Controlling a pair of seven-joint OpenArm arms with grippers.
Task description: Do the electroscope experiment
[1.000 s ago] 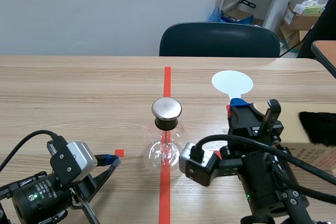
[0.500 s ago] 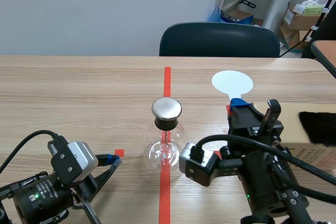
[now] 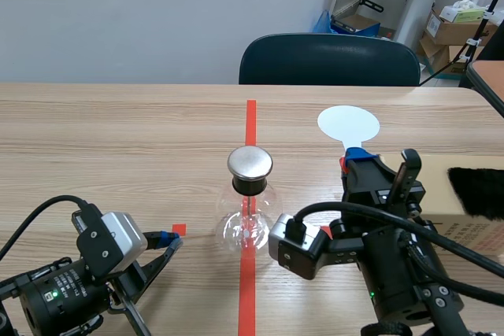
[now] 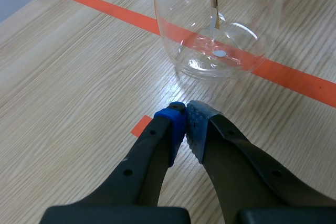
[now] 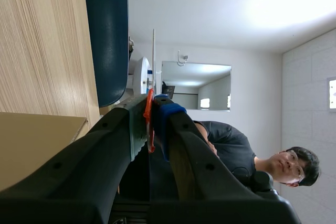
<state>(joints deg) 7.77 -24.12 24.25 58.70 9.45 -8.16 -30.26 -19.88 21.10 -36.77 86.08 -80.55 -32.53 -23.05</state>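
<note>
Nothing has shifted on the bench over the last second; both arms and every object sit exactly where they were. The bench (image 3: pixel 118 131) fills the view, with a dark chair (image 3: pixel 329 59) pushed up to its far edge and a cardboard box (image 3: pixel 472 230) at its right edge, a black furry piece (image 3: pixel 476 189) lying on top. My right arm (image 3: pixel 394 269) rises from the near right corner, and my left arm (image 3: pixel 67 293) lies low at the near left corner. The electroscope (image 3: pixel 249 214), a round glass flask, stands on the centre tape line closer to the near edge than the far one, its metal cap (image 3: pixel 250 163) on top. In the left wrist view the flask (image 4: pixel 220 24) is just ahead of the left jaws, not touching them. The white disc (image 3: pixel 348 125) hangs to the right of the flask, toward the far edge. The right jaws are clenched on its thin red handle (image 5: pixel 149 121). The left jaws are closed on nothing, their blue pads (image 4: pixel 172 127) pressed together near a small tape square.
</note>
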